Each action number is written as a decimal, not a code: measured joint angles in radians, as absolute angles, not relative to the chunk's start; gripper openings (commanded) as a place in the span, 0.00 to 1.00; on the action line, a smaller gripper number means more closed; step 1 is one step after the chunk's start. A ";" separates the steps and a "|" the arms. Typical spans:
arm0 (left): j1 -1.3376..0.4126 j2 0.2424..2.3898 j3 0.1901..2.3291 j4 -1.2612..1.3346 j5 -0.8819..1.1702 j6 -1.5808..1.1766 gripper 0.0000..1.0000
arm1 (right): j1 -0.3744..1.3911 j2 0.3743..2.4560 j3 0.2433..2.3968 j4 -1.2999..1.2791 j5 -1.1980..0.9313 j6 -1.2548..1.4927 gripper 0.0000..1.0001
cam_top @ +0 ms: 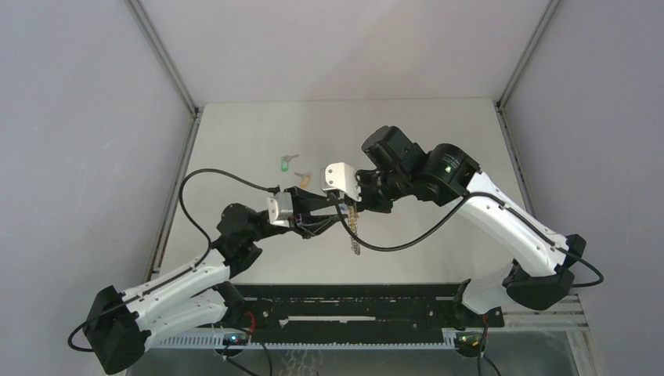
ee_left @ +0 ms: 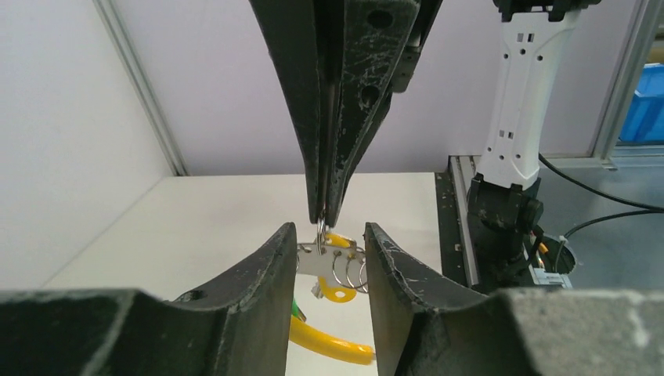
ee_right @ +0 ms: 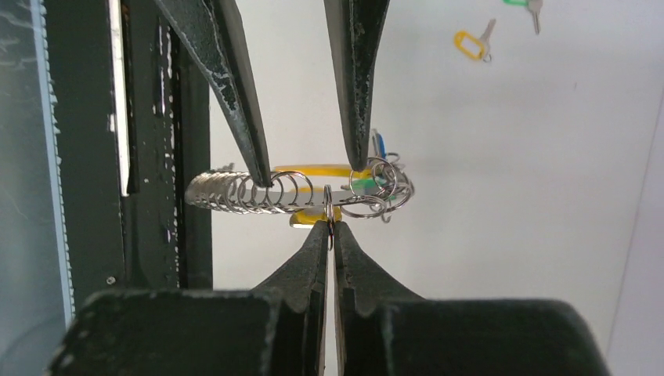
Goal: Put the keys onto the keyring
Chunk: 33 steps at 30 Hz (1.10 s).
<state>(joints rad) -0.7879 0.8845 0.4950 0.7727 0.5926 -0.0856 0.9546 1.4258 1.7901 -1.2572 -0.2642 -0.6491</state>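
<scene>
**A:** From above — where is the keyring?

**B:** The keyring (cam_top: pixel 355 235) dangles over the middle of the desk (cam_top: pixel 438 133), where the left arm (cam_top: pixel 180 286) and the right arm (cam_top: pixel 501 215) meet tip to tip. A green key (cam_top: pixel 288 163) and an orange key (cam_top: pixel 304 178) lie on the desk just beyond, close together and apart from the ring.

**A:** And the left wrist view?

**B:** The left jaws stand apart, one on each side of the keyring (ee_left: pixel 344 270). The right jaws come down from above, pressed together on one small ring. A yellow tag (ee_left: pixel 329 338) shows below.

**A:** The right wrist view?

**B:** The right jaws are closed on that ring. The keyring (ee_right: pixel 258 192) runs sideways as a row of silver rings. The left jaws are open and straddle it — whether their tips touch it, I cannot tell. The orange key (ee_right: pixel 472 43) lies on the desk at the upper right, well apart.
</scene>
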 measured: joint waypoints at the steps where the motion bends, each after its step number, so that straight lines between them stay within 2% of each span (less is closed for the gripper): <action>1: -0.788 0.888 0.495 0.766 0.598 -0.084 0.41 | 0.958 1.427 1.794 -1.268 -0.253 -0.652 0.00; 14: -0.793 0.940 0.503 0.727 0.607 -0.060 0.39 | 0.994 1.427 1.799 -1.301 -0.200 -0.669 0.00; 19: -0.797 0.949 0.507 0.729 0.611 -0.060 0.33 | 1.003 1.427 1.799 -1.301 -0.199 -0.670 0.00; 23: -0.801 0.950 0.507 0.732 0.618 -0.060 0.23 | 1.005 1.428 1.799 -1.300 -0.199 -0.670 0.00; 33: -0.807 0.962 0.508 0.735 0.636 -0.060 0.19 | 1.023 1.433 1.799 -1.298 -0.200 -0.674 0.00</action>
